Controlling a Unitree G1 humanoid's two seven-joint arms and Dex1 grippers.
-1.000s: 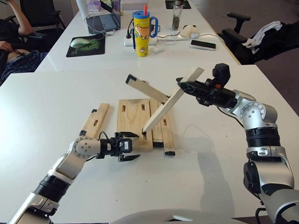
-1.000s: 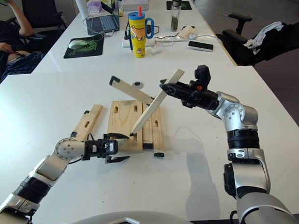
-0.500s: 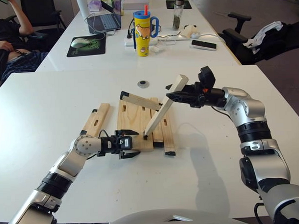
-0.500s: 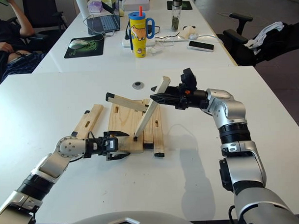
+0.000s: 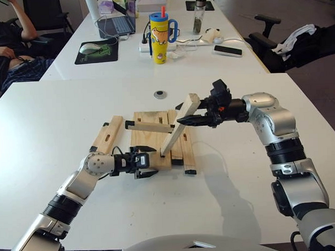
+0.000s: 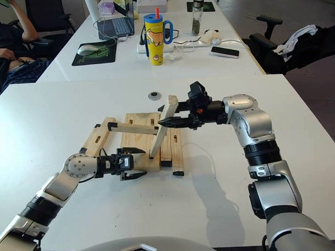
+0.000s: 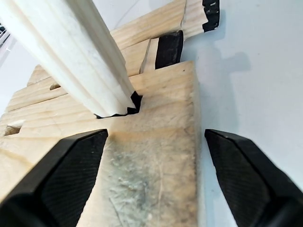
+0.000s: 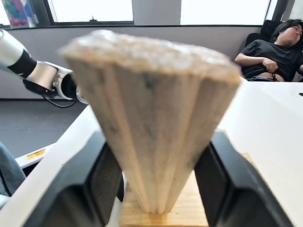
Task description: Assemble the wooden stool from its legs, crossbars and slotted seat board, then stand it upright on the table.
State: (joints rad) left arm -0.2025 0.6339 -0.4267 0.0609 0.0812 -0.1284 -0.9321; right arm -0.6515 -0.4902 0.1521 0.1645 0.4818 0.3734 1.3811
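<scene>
Pale wood is lying flat on the white table (image 5: 57,107): the slotted seat board (image 5: 145,143), my landmark. My right gripper (image 5: 184,120) is pinching a leg (image 5: 175,136) near its upper end and holding it tilted over the board, with the lower tip sitting at the slot by the board's near corner (the left wrist view shows this plainly). A crossbar (image 5: 148,126) is jutting from that leg across the board. My left gripper (image 5: 148,165) is hovering at the board's near edge, fingers spread. A spare leg (image 5: 108,134) is lying just left of the board, and more wooden pieces (image 5: 186,152) are lying along its right side.
</scene>
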